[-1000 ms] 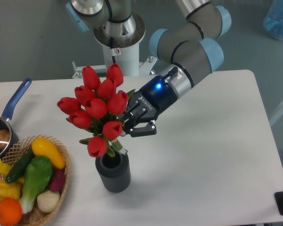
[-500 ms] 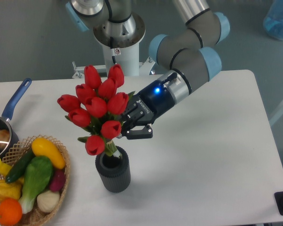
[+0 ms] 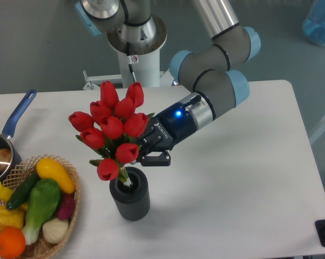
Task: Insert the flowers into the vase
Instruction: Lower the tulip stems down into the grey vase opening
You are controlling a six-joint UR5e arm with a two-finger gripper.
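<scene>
Ten flowers [image 3: 113, 127] upright, heads up-left

This looks like a robotics lab set up for manipulation trials: a grey and pale-blue industrial arm [image 3: 211, 81] stands on a white pedestal [image 3: 136, 48] bolted at the twelve o'clock edge of a plain white bench [image 3: 243, 178], against a bare grey-green wall. The household items are staged props, with a wicker basket [image 3: 70, 202] of toy vegetables at eight o'clock and a blue-handled saucepan [image 3: 6, 143] at nine o'clock.
</scene>
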